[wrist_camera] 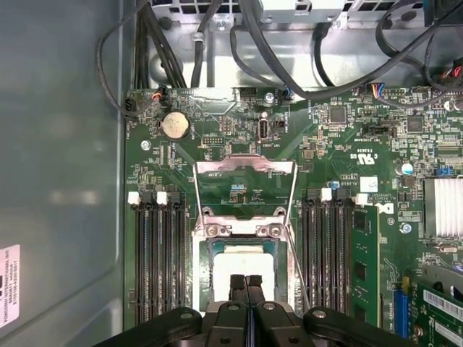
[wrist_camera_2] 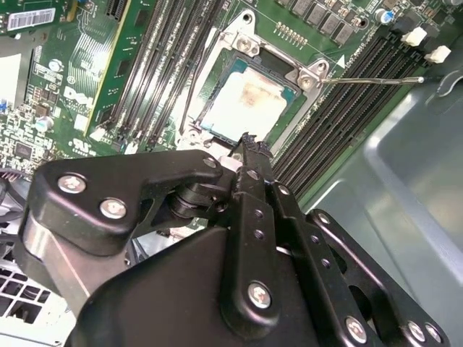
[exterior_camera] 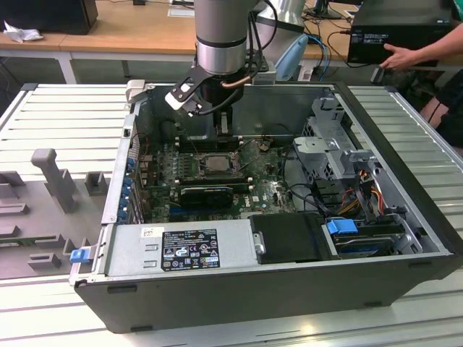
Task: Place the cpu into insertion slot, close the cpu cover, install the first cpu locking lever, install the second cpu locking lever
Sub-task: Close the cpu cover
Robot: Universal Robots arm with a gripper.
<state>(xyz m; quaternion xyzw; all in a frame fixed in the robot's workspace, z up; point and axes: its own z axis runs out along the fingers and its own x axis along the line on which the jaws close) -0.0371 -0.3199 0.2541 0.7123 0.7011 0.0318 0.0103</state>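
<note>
The cpu [wrist_camera: 241, 262] lies flat in the insertion slot [wrist_camera: 205, 269], pale metal face up; it also shows in the second wrist view as the cpu [wrist_camera_2: 249, 103]. The cpu cover [wrist_camera: 244, 167] stands swung open behind the slot, with board visible through its window. One thin wire locking lever [wrist_camera_2: 372, 81] sticks out free beside the slot, and another lever [wrist_camera: 195, 199] runs along the cover's side. My gripper [wrist_camera: 245, 280] hovers just over the cpu's near edge, fingers shut together with nothing between them. In the exterior view my gripper [exterior_camera: 223, 132] hangs above the slot [exterior_camera: 215, 163] inside the open case.
Long black RAM slots [wrist_camera: 155, 260] flank the socket on both sides. A green circuit module [exterior_camera: 206, 194] sits beside the RAM slots. Cables [wrist_camera: 304, 79] loop past the board's far edge. The case wall [wrist_camera: 58, 159] is close. A person's hand [exterior_camera: 394, 56] holds a black box at the exterior view's right.
</note>
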